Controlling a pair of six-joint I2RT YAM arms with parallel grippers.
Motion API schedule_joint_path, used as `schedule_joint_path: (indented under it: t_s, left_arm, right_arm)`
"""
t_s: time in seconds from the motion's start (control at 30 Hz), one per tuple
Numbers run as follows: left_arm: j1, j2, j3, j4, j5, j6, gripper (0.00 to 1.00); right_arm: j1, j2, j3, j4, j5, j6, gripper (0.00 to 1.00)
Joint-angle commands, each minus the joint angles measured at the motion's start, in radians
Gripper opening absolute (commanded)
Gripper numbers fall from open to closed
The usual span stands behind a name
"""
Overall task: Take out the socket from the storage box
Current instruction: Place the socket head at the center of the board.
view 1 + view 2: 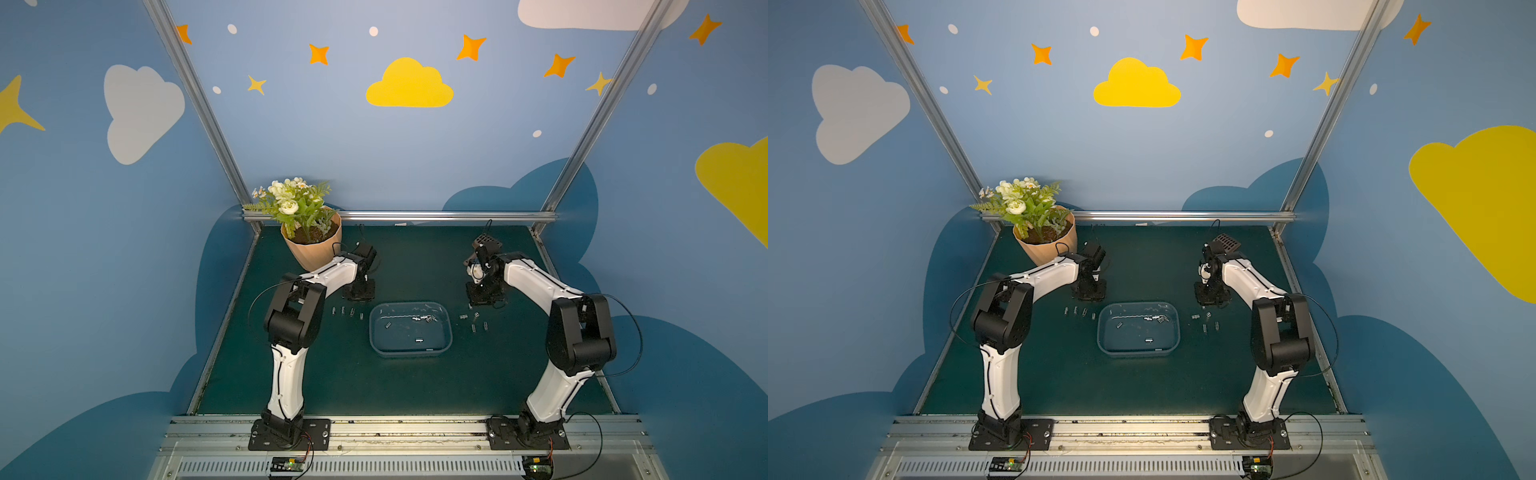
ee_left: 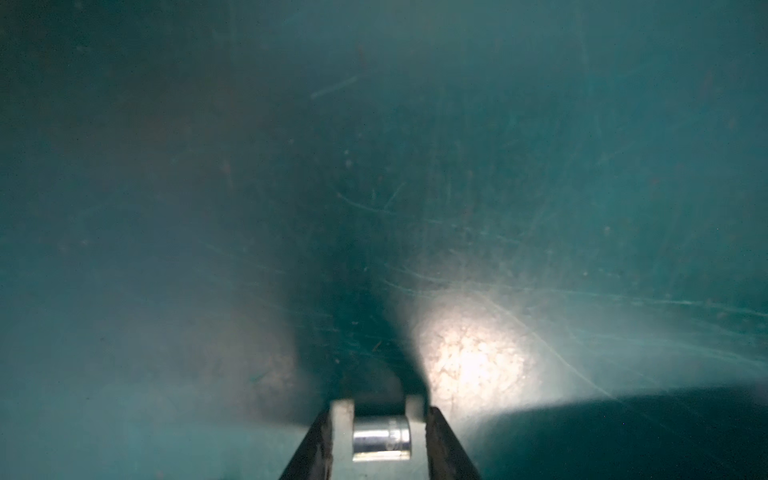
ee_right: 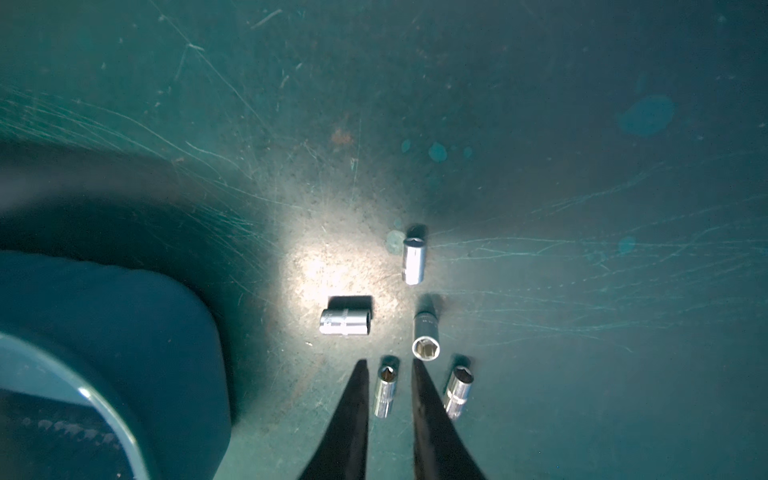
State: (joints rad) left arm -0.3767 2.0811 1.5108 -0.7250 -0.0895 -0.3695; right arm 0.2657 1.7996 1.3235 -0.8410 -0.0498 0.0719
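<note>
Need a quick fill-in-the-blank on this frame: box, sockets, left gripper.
1. Several sockets lie ___ the storage box.
2. The right wrist view shows ___ loose sockets on the mat.
3. Between the left gripper's fingers sits one ___.
4. The flowerpot stands at the mat's far ___ corner.
Missing: inside; five; socket; left.

place: robot lab cell | evidence: aluminium frame [image 1: 399,216], cloud-painted walls [image 1: 332,137], green mat [image 1: 332,382]

White links [image 1: 286,374], black joints [image 1: 297,316], thin black cables [image 1: 640,338]; dark fingers [image 2: 446,449], pads [image 2: 343,419] seemingly pale.
</note>
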Motion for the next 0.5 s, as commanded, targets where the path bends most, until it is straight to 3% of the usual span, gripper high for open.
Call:
schedule_joint_path:
  t_s: [0.0, 0.27, 0.47]
  left_arm:
    - [0.006, -0.079, 0.034, -0.045, -0.028, 0.009, 0.4]
    - [0.008, -0.237, 0.048, -0.081, -0.064, 0.031, 0.45]
    - [0.008, -0.351, -0.014, -0.118, -0.122, -0.024, 0.45]
  right_arm:
    - [0.024, -0.051, 0.022, -0.03, 0.004, -0.019, 0.22]
    - [0.136, -0.123, 0.058, -0.014, 0.01, -0.079, 0.25]
    - [0.254, -0.164, 0.1, 0.024, -0.037, -0.103, 0.3]
